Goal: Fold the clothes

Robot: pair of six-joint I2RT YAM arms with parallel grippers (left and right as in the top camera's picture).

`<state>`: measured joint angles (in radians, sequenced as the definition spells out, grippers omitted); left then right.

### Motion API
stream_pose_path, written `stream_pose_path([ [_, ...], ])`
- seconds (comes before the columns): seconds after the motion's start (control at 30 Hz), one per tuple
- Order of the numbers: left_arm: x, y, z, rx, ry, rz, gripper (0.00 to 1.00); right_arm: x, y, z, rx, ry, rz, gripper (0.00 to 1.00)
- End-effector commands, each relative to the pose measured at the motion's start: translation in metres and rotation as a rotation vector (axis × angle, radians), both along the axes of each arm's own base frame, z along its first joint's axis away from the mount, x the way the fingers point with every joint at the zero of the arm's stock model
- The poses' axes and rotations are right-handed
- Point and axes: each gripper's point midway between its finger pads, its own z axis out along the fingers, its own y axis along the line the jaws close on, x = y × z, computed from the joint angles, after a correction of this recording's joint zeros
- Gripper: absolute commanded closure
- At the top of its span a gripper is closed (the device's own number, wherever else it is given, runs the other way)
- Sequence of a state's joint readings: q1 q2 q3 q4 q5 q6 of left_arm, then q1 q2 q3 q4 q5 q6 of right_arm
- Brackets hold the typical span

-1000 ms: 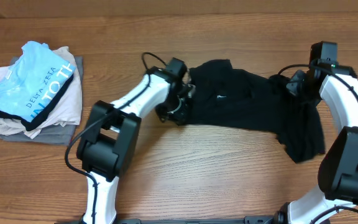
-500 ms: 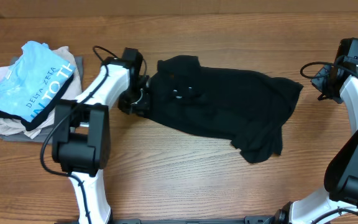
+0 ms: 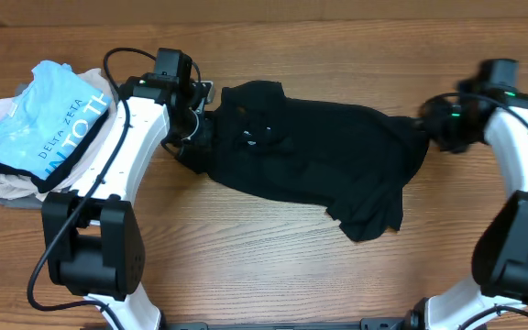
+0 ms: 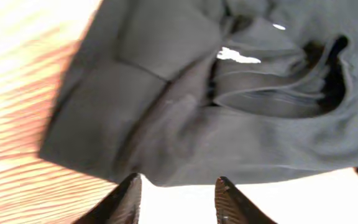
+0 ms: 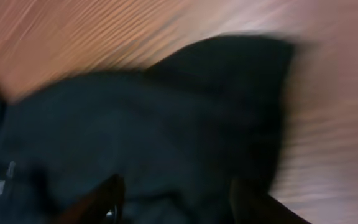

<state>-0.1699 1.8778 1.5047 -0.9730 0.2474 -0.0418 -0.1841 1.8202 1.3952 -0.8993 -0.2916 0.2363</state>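
Two sets of fingers, both parted and holding nothing: my left fingers stand a modest gap apart, with an edge of the plain black soft-fabric short-sleeved shirt just beyond their tips. My right fingers spread wide just over its opposite end, though that view is blurred. The shirt lies stretched lengthwise between the two sets on the brown wooden worktop, a small white label ahead of the left tips. I judge this stretched lie gives me straight edges to fold; nothing looks folded yet. The stack of folded garments sits outside my left fingers, apart from the shirt.
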Motion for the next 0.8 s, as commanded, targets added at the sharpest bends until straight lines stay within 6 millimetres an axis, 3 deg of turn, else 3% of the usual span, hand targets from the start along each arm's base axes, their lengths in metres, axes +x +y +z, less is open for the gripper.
stream_pose_path([
  [0.0,-0.005,-0.020,0.004,-0.062,0.000,-0.057,0.49,0.008,0.056,0.026,0.036,-0.097,0.203,0.38],
  [0.07,-0.004,-0.032,0.008,-0.109,-0.015,-0.080,0.46,0.007,0.076,0.021,-0.008,-0.104,0.284,0.34],
  [0.23,0.002,-0.073,0.016,-0.197,-0.079,-0.166,0.37,0.012,0.078,0.016,-0.074,-0.075,0.191,0.34],
  [0.37,0.011,-0.109,0.013,-0.241,-0.108,-0.144,0.36,0.011,0.060,0.014,-0.067,-0.055,0.130,0.36],
  [0.47,0.009,-0.125,-0.005,-0.247,-0.045,-0.060,0.36,0.004,0.041,0.012,-0.065,-0.018,0.083,0.39],
  [0.6,-0.010,-0.136,-0.037,-0.262,0.139,0.076,0.37,-0.008,0.010,0.008,-0.049,0.034,0.006,0.40],
  [0.77,-0.003,-0.133,-0.060,-0.240,0.165,0.137,0.44,-0.007,-0.002,0.013,0.036,0.018,-0.035,0.41],
])
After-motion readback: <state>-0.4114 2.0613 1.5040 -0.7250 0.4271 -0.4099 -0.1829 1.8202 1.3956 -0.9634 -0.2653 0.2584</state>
